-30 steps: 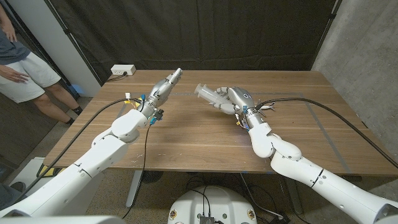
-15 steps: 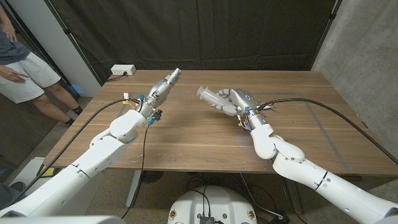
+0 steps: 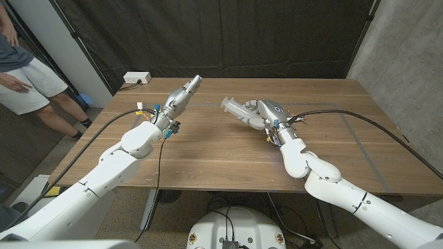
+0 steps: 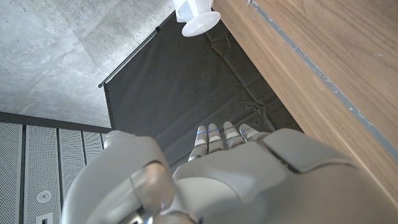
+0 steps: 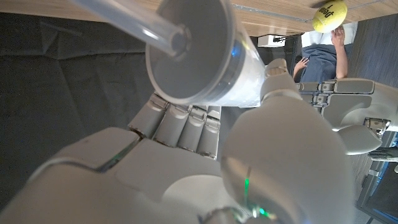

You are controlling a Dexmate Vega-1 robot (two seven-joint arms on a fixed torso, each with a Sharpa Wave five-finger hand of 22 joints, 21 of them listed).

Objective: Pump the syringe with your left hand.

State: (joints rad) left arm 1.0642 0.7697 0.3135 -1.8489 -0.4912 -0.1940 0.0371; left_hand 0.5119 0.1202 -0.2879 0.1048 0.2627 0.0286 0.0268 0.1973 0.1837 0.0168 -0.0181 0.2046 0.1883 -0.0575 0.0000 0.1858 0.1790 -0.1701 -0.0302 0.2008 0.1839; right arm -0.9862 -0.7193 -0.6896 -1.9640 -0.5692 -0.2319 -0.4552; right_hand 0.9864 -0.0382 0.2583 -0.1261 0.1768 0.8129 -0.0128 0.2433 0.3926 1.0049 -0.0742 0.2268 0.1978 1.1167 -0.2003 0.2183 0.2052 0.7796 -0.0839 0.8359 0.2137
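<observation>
Grey right hand (image 3: 264, 111) clamped around clear syringe (image 3: 234, 106), held above wooden table (image 3: 228, 149) with plunger end toward left hand (image 3: 185, 94); barrel and plunger rod (image 5: 118, 15) close against right hand's fingers (image 5: 186, 127) in right wrist view. Left hand empty, fingers straight and close together, pointing toward far table edge, well apart from syringe. White power strip (image 3: 137, 78) at far left table corner; person (image 3: 24, 66) standing beyond left edge.

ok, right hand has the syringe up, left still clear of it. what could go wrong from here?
1. The left hand has a gap to cross to the plunger end; it may miss or knock the syringe.
2. The right hand holds the syringe above the table; a push might slide it through the fingers.
</observation>
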